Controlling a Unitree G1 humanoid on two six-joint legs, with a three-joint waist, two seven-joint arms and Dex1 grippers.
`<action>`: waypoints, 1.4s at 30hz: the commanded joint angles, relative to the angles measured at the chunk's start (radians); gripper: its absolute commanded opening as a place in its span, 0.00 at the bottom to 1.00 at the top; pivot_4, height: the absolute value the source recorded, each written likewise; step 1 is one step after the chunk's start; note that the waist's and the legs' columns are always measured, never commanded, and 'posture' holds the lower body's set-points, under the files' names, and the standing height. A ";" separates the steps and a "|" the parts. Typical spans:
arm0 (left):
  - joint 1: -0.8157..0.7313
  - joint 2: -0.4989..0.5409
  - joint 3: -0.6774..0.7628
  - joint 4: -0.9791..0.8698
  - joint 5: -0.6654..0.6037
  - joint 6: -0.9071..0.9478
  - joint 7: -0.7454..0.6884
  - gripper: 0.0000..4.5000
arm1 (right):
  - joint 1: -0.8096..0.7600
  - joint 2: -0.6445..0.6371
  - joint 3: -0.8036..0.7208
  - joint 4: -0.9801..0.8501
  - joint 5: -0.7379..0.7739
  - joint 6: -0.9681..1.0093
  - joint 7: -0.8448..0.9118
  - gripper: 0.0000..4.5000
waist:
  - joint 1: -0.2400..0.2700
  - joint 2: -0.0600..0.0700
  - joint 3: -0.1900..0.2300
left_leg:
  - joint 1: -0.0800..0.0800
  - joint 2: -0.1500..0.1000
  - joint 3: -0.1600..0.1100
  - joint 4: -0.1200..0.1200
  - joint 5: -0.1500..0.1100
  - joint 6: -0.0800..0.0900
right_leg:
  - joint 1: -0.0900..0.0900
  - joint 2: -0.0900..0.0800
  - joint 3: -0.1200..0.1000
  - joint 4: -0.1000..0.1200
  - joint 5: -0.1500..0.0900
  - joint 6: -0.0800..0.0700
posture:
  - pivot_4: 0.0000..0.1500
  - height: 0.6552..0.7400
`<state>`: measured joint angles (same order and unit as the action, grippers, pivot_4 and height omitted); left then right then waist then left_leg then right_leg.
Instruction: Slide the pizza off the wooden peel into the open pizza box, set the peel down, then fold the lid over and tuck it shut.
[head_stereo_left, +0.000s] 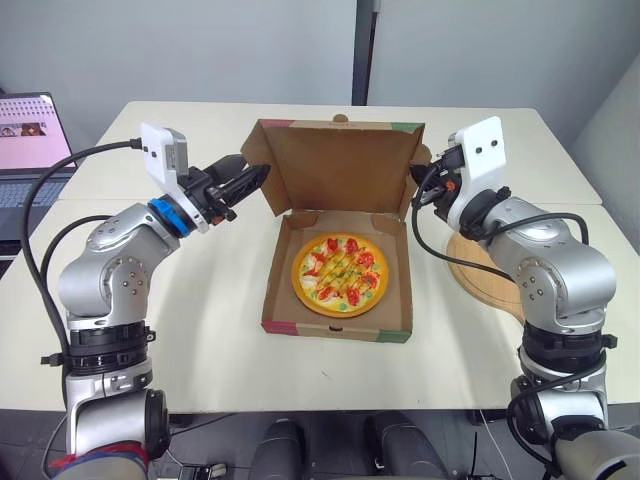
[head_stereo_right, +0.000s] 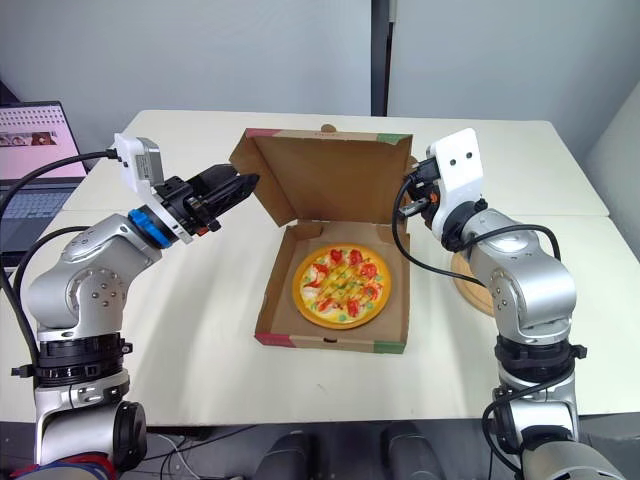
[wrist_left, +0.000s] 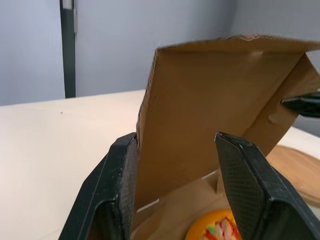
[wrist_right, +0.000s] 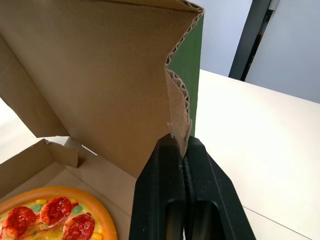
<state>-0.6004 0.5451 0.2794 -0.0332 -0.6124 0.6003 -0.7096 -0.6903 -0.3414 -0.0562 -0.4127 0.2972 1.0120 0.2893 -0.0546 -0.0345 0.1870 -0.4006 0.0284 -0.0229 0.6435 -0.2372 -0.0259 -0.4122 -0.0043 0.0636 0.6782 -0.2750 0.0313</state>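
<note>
1. The desk (head_stereo_left: 200, 340) carries everything. The pizza box (head_stereo_left: 335, 328) sits about mid-desk, with its hinge toward the far edge.
2. The lid (head_stereo_left: 340, 165) stands nearly upright, not yet folded over, and its side flaps are splayed outward.
3. The peel (head_stereo_left: 482, 278) lies flat near the desk's right edge, bare and partly under the right arm.
4. The pizza (head_stereo_left: 340, 275) lies inside the box tray. Sliding it in and setting the peel down look finished, so the step in hand is closing the lid.
5. The right tool (wrist_right: 183, 146) is pinched together on the corrugated edge of the lid's right side, low on that edge.
6. The left tool (head_stereo_left: 258, 176) has its fingers spread apart, straddling the lid's left edge without gripping it (the cardboard passes between them).
7. The next move likely calls for the left tool to take hold or press against its side. Both arms would then swing the lid forward and down together, evenly so the panel does not twist.
8. The side flaps will need guiding inside the tray walls — not onto the pizza — before the front is tucked.
</note>
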 joint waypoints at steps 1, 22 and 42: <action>-0.013 -0.021 0.004 -0.019 0.002 -0.041 0.025 0.55 | -0.028 -0.004 -0.002 -0.016 0.015 -0.030 0.013 0.00 | 0.000 0.000 0.000 | 0.000 0.000 0.000 0.000 0.000 0.000 | 0.000 0.000 0.000 0.000 0.000 0.000 | 1.00 0.93; -0.011 -0.181 -0.038 -0.267 -0.044 0.085 0.354 0.00 | -0.037 0.025 0.008 -0.019 0.019 -0.017 0.003 0.00 | 0.001 0.000 0.000 | 0.000 0.000 0.000 0.000 0.000 0.000 | 0.000 0.000 0.001 0.000 0.000 0.000 | 1.00 0.93; 0.011 -0.052 0.092 -0.248 -0.314 0.318 0.272 0.00 | 0.063 0.185 0.063 -0.258 0.028 0.123 -0.116 0.00 | 0.000 0.000 0.000 | 0.000 0.000 -0.001 0.000 0.000 0.000 | 0.000 0.000 0.000 0.000 0.000 0.001 | 1.00 0.93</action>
<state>-0.5819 0.4882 0.3909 -0.2532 -0.8761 0.9055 -0.4124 -0.6221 -0.1749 -0.0350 -0.6216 0.2956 1.1433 0.1636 -0.0543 -0.0346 0.1869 -0.4006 0.0281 -0.0240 0.6436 -0.2371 -0.0261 -0.4120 -0.0044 0.0636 0.6779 -0.2752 0.0324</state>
